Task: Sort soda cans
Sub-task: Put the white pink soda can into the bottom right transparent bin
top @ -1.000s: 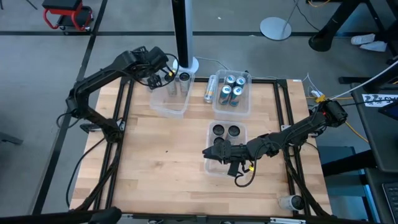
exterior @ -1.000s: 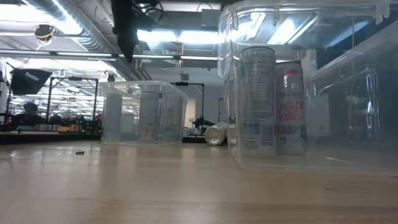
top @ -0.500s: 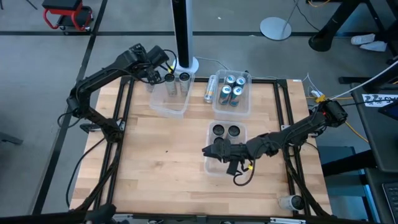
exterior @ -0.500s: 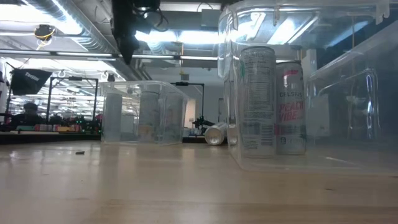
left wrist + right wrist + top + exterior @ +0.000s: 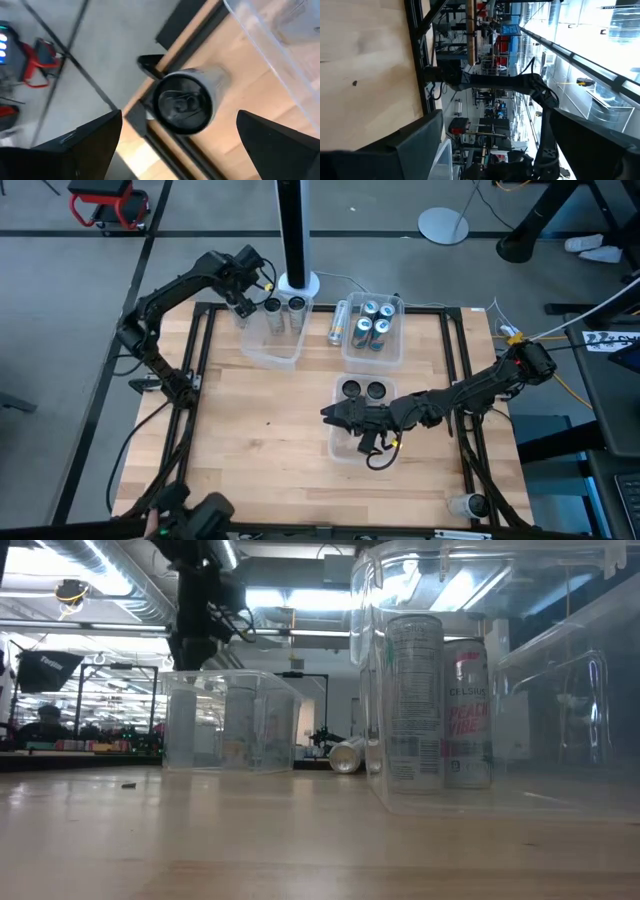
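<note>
My left gripper [image 5: 177, 131] is open over the table's far left corner [image 5: 243, 290], its fingers standing on either side of an upright black-topped can [image 5: 185, 102] without touching it. That can stands on the wood just outside the left clear bin [image 5: 272, 340], which holds two cans [image 5: 284, 305]. The far middle bin [image 5: 373, 352] holds several blue-and-silver cans. My right gripper [image 5: 330, 415] is open and lies level over the near bin [image 5: 362, 448], beside two dark cans [image 5: 364, 390]. In the low view those cans [image 5: 440, 700] stand upright.
One can [image 5: 338, 322] lies on its side between the two far bins, seen also in the low view [image 5: 347, 753]. Another can [image 5: 470, 504] lies near the table's near right corner. A black frame edges the table. Bare wood fills the left and near parts.
My left gripper has come lower over the table's far left corner and now hangs over the can standing outside the bin. My right gripper has crept a little toward the table's left over the near bin.
</note>
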